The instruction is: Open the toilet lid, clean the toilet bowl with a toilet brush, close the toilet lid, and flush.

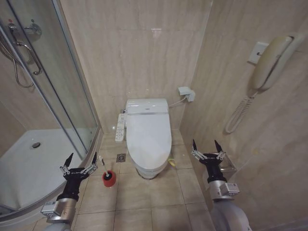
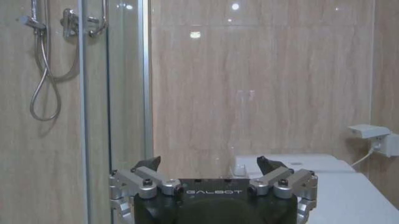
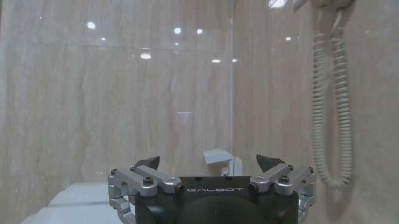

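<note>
The toilet lid (image 1: pixel 148 132) lies shut, a glossy white oval covering the toilet bowl (image 1: pixel 147 169), whose white base shows at the front. The toilet brush (image 1: pixel 103 163) stands with its slim white handle leaning in a small red cup (image 1: pixel 109 178) on the floor left of the toilet. My left gripper (image 1: pixel 82 160) hovers open just left of the brush handle. At the right of the toilet, near the wall, my right gripper (image 1: pixel 206 146) is open and holds nothing. In the left wrist view my left gripper (image 2: pixel 210 163) points at the back wall. In the right wrist view my right gripper (image 3: pixel 209 162) faces the back wall.
A white button-covered control panel (image 1: pixel 120 127) sits on the toilet's left side. The glass shower enclosure (image 1: pixel 53 86) and its curved white tray (image 1: pixel 33 163) fill the left. A wall phone (image 1: pixel 269 60) with a coiled cord hangs on the right wall. A floor drain (image 1: pixel 121 157) lies beside the toilet.
</note>
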### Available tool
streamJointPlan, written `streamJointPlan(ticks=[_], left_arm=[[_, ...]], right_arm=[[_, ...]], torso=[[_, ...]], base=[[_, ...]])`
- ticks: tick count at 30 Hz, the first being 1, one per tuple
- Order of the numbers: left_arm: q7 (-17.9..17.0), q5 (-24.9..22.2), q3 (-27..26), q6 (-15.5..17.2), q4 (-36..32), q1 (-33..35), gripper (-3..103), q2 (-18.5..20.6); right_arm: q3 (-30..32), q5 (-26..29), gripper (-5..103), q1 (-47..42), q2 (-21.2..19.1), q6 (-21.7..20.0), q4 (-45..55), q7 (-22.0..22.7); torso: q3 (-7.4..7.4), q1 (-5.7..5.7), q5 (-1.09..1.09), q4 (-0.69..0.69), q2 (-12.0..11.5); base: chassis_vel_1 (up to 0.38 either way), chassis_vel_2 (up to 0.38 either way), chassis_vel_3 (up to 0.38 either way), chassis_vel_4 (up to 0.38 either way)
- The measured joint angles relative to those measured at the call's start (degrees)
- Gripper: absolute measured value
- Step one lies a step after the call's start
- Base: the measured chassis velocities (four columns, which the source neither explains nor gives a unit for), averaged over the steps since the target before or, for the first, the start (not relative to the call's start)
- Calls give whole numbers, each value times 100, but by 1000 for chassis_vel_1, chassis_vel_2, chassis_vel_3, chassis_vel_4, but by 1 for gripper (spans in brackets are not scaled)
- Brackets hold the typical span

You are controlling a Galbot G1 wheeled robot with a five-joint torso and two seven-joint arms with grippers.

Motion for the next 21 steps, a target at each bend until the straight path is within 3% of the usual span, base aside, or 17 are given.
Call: streamJointPlan(ticks=[7,21], left_arm=[[-1,0,-1,0,0,1,100,0],[0,0,-1,0,-1,7,100,0]], right_arm=[[0,0,100,1,0,0,0,0],[0,0,100,-5,0,0,0,0]], torso=[[-1,-2,0,1,-1],[-5,-13,1,0,6]], base=[[-14,21,36,-16],[159,-163,-151,149]])
